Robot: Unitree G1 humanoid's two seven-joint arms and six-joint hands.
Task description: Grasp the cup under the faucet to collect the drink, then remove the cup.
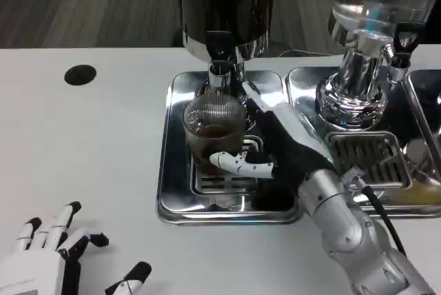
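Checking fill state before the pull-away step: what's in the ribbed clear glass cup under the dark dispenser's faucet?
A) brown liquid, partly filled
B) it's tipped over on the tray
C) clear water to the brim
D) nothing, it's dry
A: the ribbed clear glass cup stands upright on the steel drip tray under the faucet, with brown liquid in its lower part, and the right hand is open around it.

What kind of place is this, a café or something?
Probably a self-serve drinks counter, perhaps staged for testing. Two dispensers with taps, a dark one and a clear one, stand on steel drip trays on a white table, with a ribbed cup of brown drink.
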